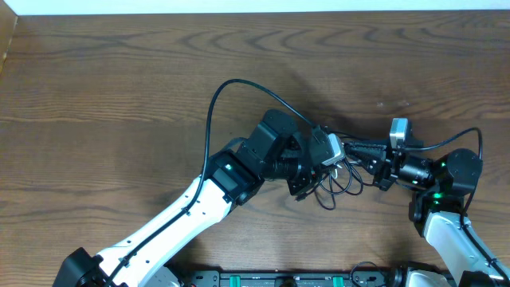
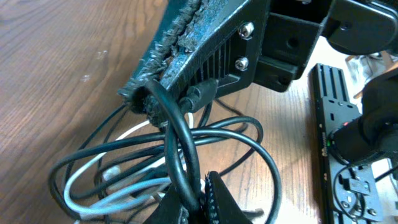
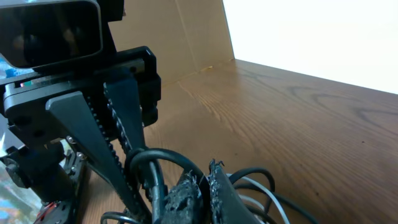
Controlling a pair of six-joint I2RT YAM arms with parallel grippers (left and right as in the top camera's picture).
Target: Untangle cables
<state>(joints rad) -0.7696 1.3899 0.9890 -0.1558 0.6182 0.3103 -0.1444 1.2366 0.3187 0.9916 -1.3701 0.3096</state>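
From overhead, the cables (image 1: 339, 182) are hanging in a tangle above the table (image 1: 119, 96), between the left gripper (image 1: 307, 177) and the right gripper (image 1: 373, 166). In the left wrist view, the left jaws are pinching a black cable (image 2: 180, 149) that is looping over a white cable (image 2: 93, 196). In the right wrist view, the right jaws are pressing fully together beside that black loop; whether they are gripping it is unclear.

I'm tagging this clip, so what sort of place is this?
Probably a robot lab bench: a wooden table, the left arm and right arm meeting over tangled cables, and a cardboard wall at the table's edge.
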